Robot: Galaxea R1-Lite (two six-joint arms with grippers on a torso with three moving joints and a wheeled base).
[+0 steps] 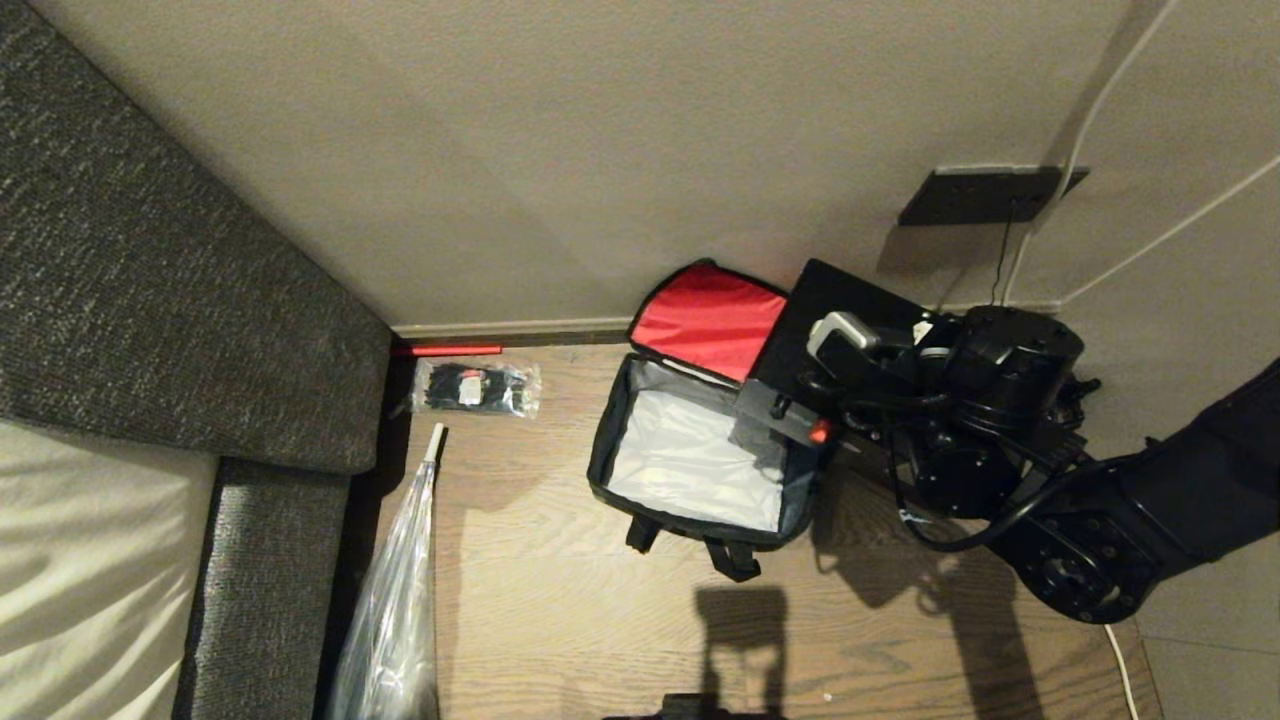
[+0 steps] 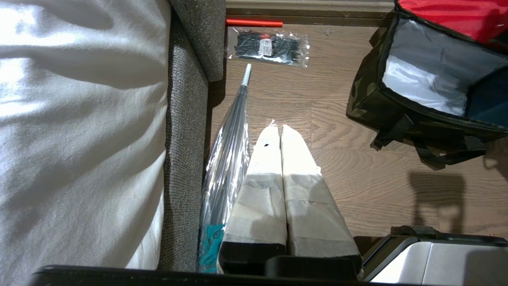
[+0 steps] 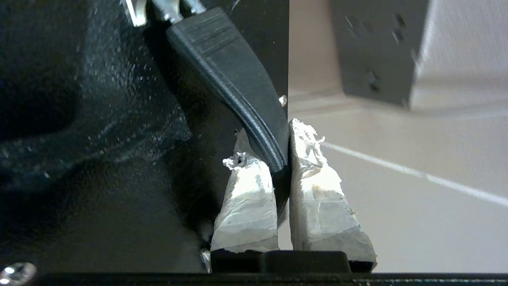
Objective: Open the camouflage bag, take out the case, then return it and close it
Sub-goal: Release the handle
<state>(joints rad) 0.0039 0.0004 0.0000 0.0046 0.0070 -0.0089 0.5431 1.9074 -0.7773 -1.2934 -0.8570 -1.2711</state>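
The right gripper (image 3: 282, 159) is closed narrowly on the black carry handle (image 3: 234, 75) of the case (image 1: 835, 305), the curved grip being pinched between the two taped fingers (image 3: 246, 198). In the head view the case is seen raised to the right of the camouflage bag (image 1: 700, 450), against the wall and beside the red-lined lid (image 1: 710, 320), which is folded back. The bag is set on the wooden floor (image 1: 560, 600) with its mouth open and its pale lining exposed; nothing is seen inside. The left gripper (image 2: 281, 135) is kept closed and idle at the near left, over a folded clear umbrella (image 2: 228, 159) by the sofa (image 1: 150, 300). A packet of cable ties (image 1: 475, 388) lies at the far left by the skirting.

The removal appears done, the return pending. The grip is taken on a thin, smooth handle only, so the case could be swung or slipped through the fingers. On lowering, a case corner could be caught on the soft bag rim, and the wall pushed in or the bag shoved aside. The lid could also be knocked forward.
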